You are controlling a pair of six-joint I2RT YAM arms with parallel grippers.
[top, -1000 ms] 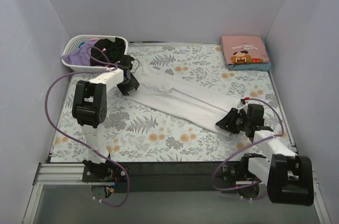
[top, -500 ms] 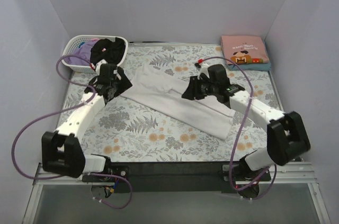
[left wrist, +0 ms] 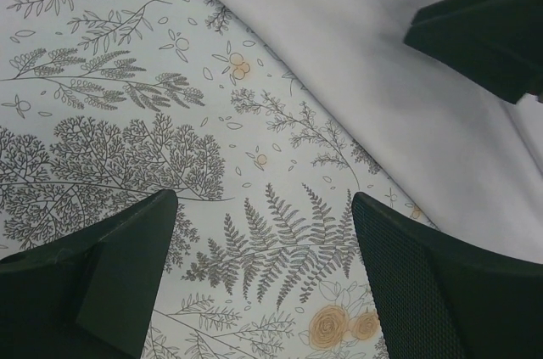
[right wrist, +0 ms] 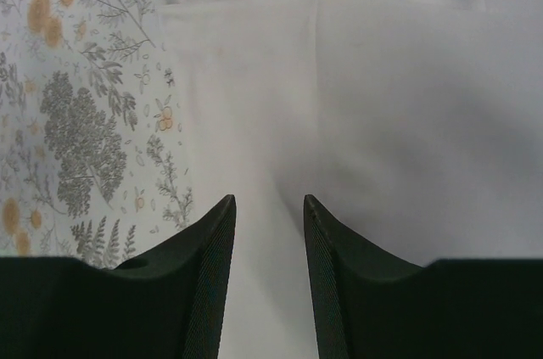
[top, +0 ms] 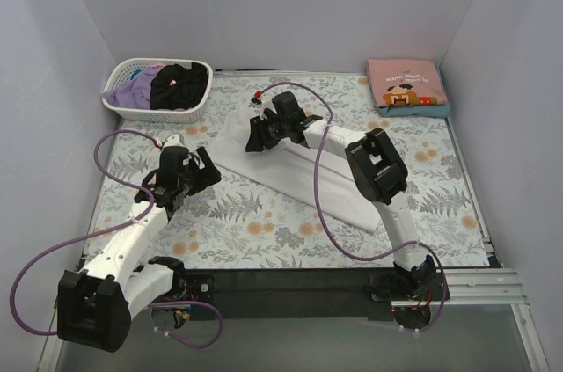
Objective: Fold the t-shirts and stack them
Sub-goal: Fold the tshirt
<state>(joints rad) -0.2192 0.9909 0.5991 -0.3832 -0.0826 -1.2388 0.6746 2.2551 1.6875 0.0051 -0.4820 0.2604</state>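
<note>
A plain white t-shirt (top: 295,177) lies folded in a long diagonal band across the middle of the floral table cloth. My right gripper (top: 253,136) is open and hangs low over the shirt's far left end; the right wrist view shows its jaws (right wrist: 269,202) apart above smooth white cloth (right wrist: 390,121), with nothing between them. My left gripper (top: 209,171) is wide open over bare table cloth, just left of the shirt. In the left wrist view (left wrist: 263,206) the shirt's edge (left wrist: 382,62) runs across the upper right.
A white slotted basket (top: 119,91) at the back left holds black (top: 180,83) and lavender (top: 136,95) clothes. A folded pink cartoon-print tee (top: 403,82) lies on a teal one (top: 440,111) at the back right. Walls close in on three sides.
My right arm swung from the near right across to the shirt's far left end, and the shirt's right end now lies shorter. My left gripper drew back off the shirt toward me.
</note>
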